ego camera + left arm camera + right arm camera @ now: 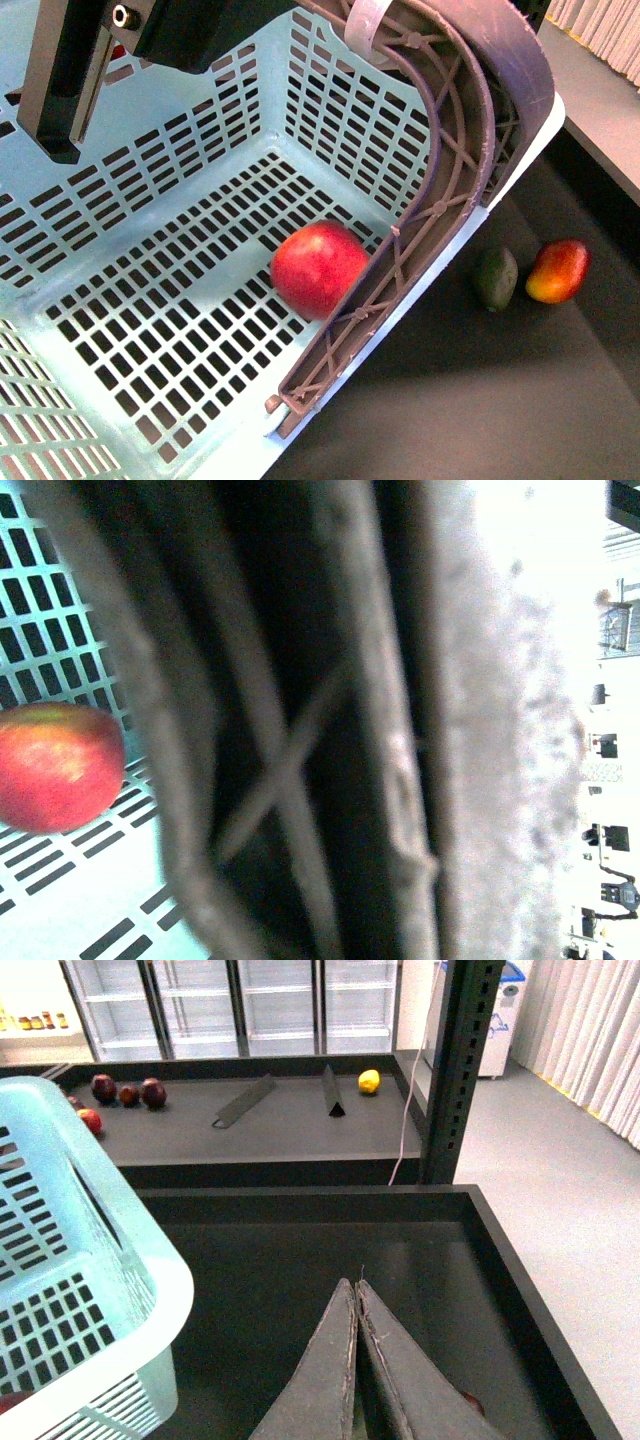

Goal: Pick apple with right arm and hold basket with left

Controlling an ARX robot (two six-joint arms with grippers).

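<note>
The apple lies by the basket's handle-side wall; right jaws pressed together, left jaws' state unclear.

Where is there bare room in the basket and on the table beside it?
Bare: basket floor left of the apple and nearer the camera; table between basket rim and green fruit, and nearer than both fruits. Crowded: apple by the handle; green fruit beside mango.

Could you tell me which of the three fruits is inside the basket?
The round red apple; the green fruit and red-yellow fruit lie outside the basket.
</note>
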